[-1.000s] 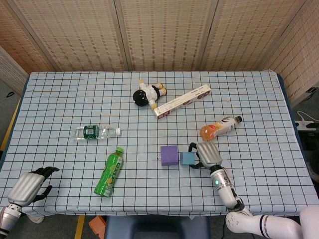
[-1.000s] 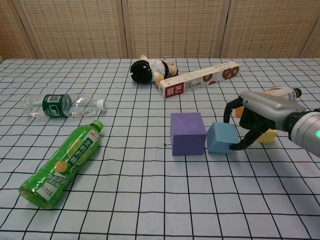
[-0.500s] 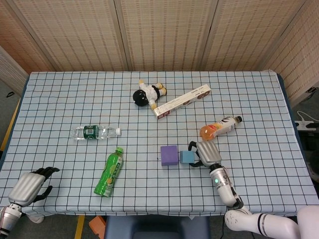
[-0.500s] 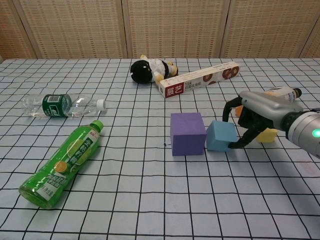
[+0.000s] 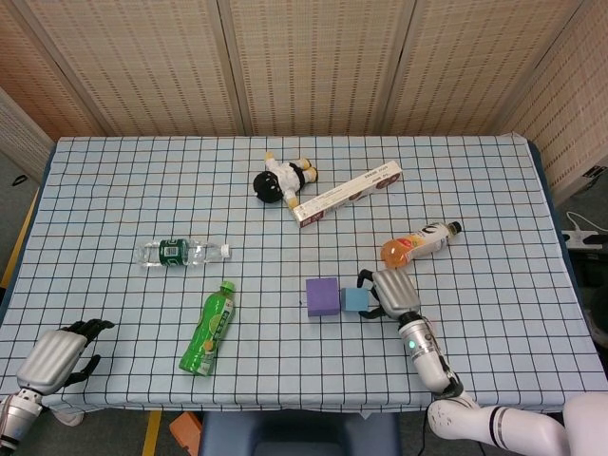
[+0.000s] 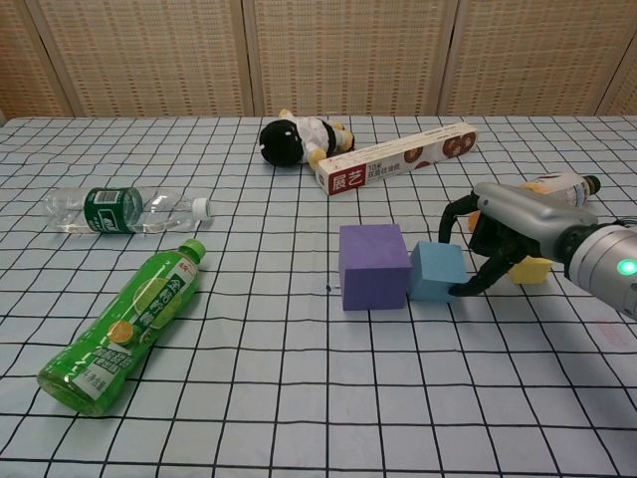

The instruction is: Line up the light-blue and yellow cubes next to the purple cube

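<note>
The purple cube (image 6: pixel 373 266) (image 5: pixel 322 296) stands near the middle of the table. The light-blue cube (image 6: pixel 437 271) (image 5: pixel 355 300) sits against its right side, touching it. My right hand (image 6: pixel 503 234) (image 5: pixel 394 293) nudges the light-blue cube from the right, with one finger curved behind it and the thumb at its near corner. The yellow cube (image 6: pixel 532 269) lies just behind that hand, partly hidden in the chest view and covered by the hand in the head view. My left hand (image 5: pixel 57 354) hangs at the table's near left corner with curled fingers and nothing in it.
A green bottle (image 6: pixel 124 324) and a clear water bottle (image 6: pixel 124 210) lie on the left. A plush toy (image 6: pixel 299 139) and a long box (image 6: pixel 396 170) lie at the back. An orange drink bottle (image 5: pixel 420 243) lies just beyond my right hand.
My right hand has slid the light-blue cube a little to the left, closing the gap to the purple cube. The left hand has not moved.
</note>
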`<control>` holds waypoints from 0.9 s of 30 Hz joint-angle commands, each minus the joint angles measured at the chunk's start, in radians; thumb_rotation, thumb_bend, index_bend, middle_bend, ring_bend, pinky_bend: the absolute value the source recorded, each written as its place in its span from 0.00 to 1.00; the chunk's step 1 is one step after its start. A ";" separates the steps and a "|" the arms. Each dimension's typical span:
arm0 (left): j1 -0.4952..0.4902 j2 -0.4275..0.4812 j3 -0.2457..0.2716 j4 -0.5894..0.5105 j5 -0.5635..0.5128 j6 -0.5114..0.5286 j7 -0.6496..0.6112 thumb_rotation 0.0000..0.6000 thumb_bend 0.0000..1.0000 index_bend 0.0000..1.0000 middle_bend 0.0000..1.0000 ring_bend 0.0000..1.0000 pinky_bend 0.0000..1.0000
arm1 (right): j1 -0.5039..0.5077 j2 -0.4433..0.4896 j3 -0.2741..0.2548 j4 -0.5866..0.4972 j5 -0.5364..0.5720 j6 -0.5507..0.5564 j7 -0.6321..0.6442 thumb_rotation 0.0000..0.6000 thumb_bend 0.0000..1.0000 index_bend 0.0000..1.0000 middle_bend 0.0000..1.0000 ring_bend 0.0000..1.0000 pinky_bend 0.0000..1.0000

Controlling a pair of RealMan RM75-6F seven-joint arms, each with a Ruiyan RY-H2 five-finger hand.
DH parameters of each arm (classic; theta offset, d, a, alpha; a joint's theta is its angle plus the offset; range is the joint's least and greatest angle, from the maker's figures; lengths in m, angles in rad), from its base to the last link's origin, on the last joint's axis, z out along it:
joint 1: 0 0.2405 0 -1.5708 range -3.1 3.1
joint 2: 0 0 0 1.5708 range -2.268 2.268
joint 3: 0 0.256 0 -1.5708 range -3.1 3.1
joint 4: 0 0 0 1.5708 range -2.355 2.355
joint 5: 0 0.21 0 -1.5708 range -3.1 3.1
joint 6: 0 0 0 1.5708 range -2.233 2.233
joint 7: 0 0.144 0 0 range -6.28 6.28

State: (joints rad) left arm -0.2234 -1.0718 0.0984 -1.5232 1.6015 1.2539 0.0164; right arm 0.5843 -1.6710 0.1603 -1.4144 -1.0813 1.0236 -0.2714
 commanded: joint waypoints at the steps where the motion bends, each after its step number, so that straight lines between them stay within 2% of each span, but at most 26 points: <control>1: 0.000 0.000 0.000 0.000 0.000 0.000 0.001 1.00 0.45 0.25 0.27 0.32 0.55 | 0.000 0.001 -0.002 0.006 -0.005 -0.005 0.004 1.00 0.02 0.53 1.00 0.93 1.00; 16: -0.002 -0.001 0.002 -0.001 0.001 -0.004 0.007 1.00 0.45 0.26 0.28 0.32 0.55 | -0.001 0.038 -0.009 0.004 -0.011 -0.043 0.023 1.00 0.02 0.32 1.00 0.93 1.00; 24: -0.001 -0.002 0.001 -0.002 -0.001 -0.004 0.008 1.00 0.45 0.26 0.29 0.32 0.55 | -0.008 0.102 -0.014 -0.086 0.031 -0.035 -0.050 1.00 0.01 0.32 1.00 0.93 1.00; 27: -0.001 -0.001 0.002 -0.004 -0.002 -0.004 0.011 1.00 0.44 0.26 0.29 0.32 0.55 | -0.010 0.116 -0.013 -0.124 0.066 -0.025 -0.089 1.00 0.09 0.36 1.00 0.93 1.00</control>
State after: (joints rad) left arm -0.2244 -1.0733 0.0999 -1.5270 1.5998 1.2496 0.0272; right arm 0.5765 -1.5677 0.1471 -1.5173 -1.0358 0.9916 -0.3382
